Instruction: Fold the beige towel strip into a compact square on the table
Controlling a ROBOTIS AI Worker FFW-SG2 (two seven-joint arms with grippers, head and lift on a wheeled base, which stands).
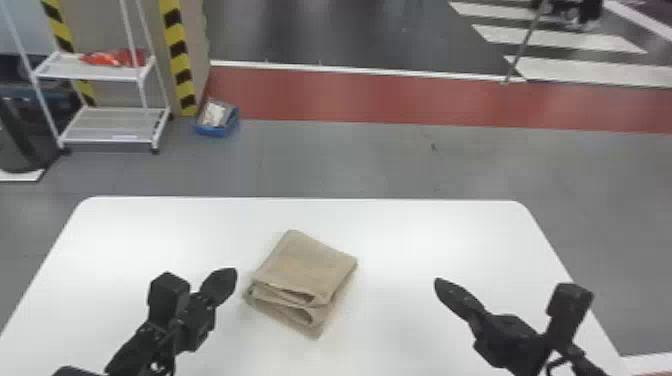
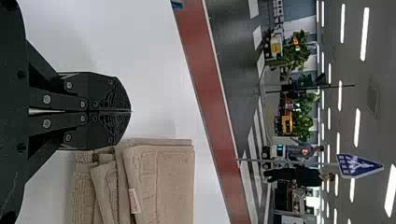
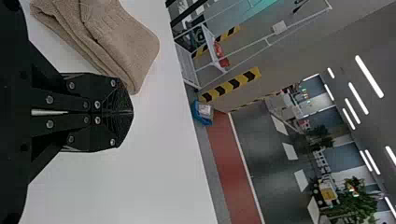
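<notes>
Fingers of my left gripper [image 2: 130,111] and right gripper [image 3: 132,112]: each pair pressed together, empty. Beige towel strip [image 1: 305,267]: folded, midway between the surface's [image 1: 425,230] side edges. Folding: apparently complete; optional: align uneven layers.

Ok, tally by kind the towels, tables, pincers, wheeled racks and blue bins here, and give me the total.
Towels: 1 (beige towel, folded)
Tables: 1 (white table)
Pincers: 2 (left pincer, right pincer)
Wheeled racks: 1 (white rack)
Blue bins: 1 (blue bin, on the floor)
Total: 6
</notes>
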